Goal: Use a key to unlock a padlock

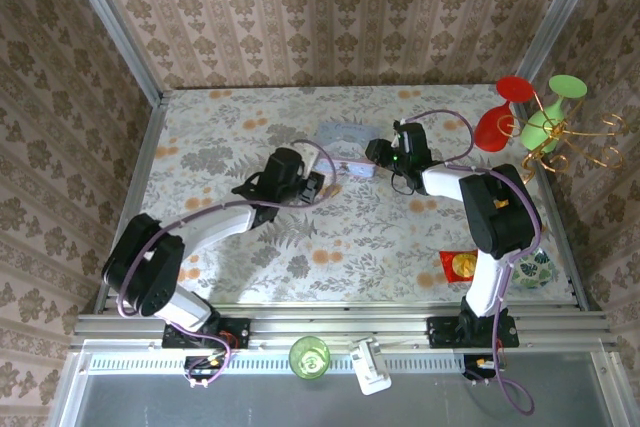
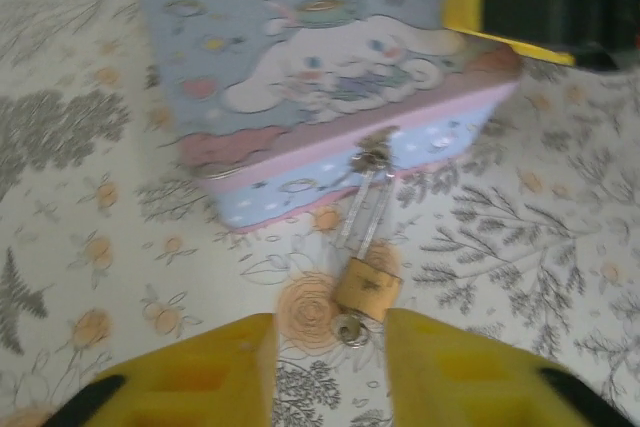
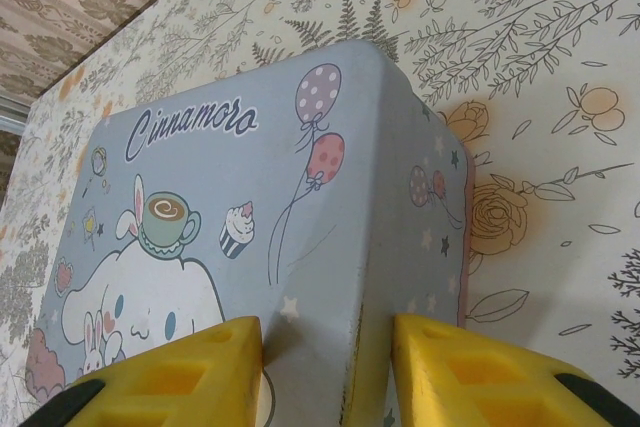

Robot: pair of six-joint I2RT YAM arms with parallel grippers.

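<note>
Just ahead of the left gripper [image 2: 330, 357], blurred padlock [image 2: 366, 289], keyhole indistinct.

One padlock [image 2: 367, 287], one picture tin [image 2: 330, 77]

Listed for you, operator: tin [image 3: 250, 237], pale blue lid, pink band, white cartoon dog, spotted purple and pink balloons. Padlock [image 2: 367, 287], brass-gold body, silvery shackle; the ring you see under it looks silvery too, though it is blurred. Tablecloth [image 2: 100, 197], white with grey foliage and orange blossoms. Left gripper [image 2: 325, 372] and right gripper [image 3: 325, 377], yellow fingers [image 2: 470, 377]. Walls [image 1: 330, 7], brownish-pink damask stripes. Packet [image 1: 460, 265], red with a gold disc.
</note>
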